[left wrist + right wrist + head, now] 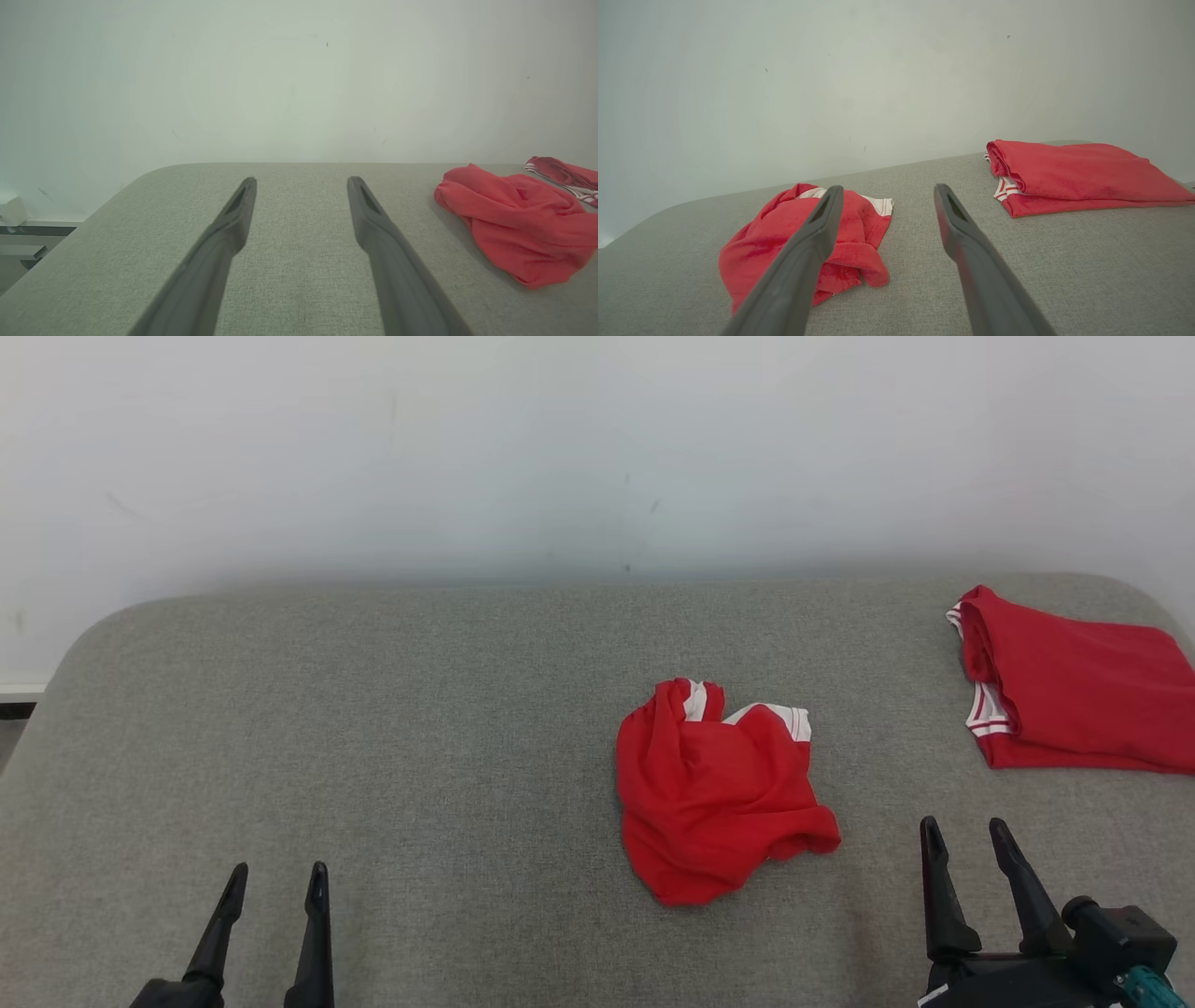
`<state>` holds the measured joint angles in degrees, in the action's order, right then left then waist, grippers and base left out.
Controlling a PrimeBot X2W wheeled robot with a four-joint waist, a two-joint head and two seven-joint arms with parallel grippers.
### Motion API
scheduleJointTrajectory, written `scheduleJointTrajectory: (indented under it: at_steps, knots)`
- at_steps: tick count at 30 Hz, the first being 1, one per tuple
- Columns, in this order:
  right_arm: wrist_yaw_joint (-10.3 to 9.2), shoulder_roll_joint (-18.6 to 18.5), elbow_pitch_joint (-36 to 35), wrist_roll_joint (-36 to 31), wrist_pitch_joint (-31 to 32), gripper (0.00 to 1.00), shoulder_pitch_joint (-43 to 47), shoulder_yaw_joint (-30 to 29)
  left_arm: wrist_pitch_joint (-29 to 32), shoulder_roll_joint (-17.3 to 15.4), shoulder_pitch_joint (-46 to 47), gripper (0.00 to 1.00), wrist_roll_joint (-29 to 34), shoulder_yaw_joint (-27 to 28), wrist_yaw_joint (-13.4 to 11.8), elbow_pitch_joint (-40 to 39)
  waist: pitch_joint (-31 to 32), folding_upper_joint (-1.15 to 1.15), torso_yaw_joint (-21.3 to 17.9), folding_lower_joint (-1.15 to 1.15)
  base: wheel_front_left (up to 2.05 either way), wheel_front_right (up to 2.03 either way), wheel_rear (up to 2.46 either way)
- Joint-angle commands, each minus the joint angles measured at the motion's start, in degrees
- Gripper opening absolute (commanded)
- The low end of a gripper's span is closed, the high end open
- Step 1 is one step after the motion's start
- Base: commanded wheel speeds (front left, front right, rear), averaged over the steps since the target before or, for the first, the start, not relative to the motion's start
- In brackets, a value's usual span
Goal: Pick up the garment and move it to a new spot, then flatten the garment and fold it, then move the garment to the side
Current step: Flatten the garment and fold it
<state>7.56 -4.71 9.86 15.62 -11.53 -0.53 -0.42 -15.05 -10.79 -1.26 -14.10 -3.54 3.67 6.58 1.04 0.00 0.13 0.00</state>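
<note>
One crumpled red garment with white trim is seen right of centre on the grey counter, while the left end effector and the right end effector are spread open, empty.

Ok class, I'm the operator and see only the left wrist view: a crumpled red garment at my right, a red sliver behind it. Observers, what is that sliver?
Observer: A neatly folded red garment with white-striped trim, lying at the far right of the grey fabric-covered surface, apart from the crumpled red garment.
Operator: Has the crumpled one any trim?
Observer: Yes, white bands show along its far edge in the head view.
Operator: And my other arm?
Observer: The right end effector stands open and empty, nearer the robot and right of the crumpled garment, not touching it.
</note>
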Motion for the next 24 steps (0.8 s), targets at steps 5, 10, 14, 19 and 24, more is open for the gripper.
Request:
scheduleJointTrajectory:
  at_steps: [5,10,14,19,24]
  knots:
    - [-0.18,0.1,0.4,0.4,0.2,1.0,0.5,-0.2,-0.2,0.5,-0.6,1.0,0.9,0.9,0.7,0.8,0.0,0.0,0.2,0.0,0.0,0.0,0.0]
    - [-0.18,0.2,0.5,0.3,0.3,1.0,0.6,-0.2,-0.2,0.8,-0.5,1.0,1.3,1.4,1.3,1.2,0.1,0.0,0.2,0.0,0.0,0.0,0.0]
    - [-0.18,0.1,0.8,0.5,0.2,1.0,0.7,-0.1,-0.2,1.0,-0.5,1.0,1.6,1.8,1.4,1.5,0.0,0.0,0.2,0.0,0.0,0.0,0.0]
    - [-0.18,0.1,0.9,0.5,0.2,1.0,0.6,0.1,-0.2,1.3,-0.7,1.0,2.1,2.1,1.7,1.7,-0.1,0.0,0.1,0.0,0.0,0.0,0.0]
    - [-0.18,0.0,1.0,0.5,0.1,1.0,0.3,0.1,-0.2,1.6,-0.7,1.0,2.5,2.3,1.7,1.9,-0.1,0.0,0.0,0.0,0.0,0.0,0.0]
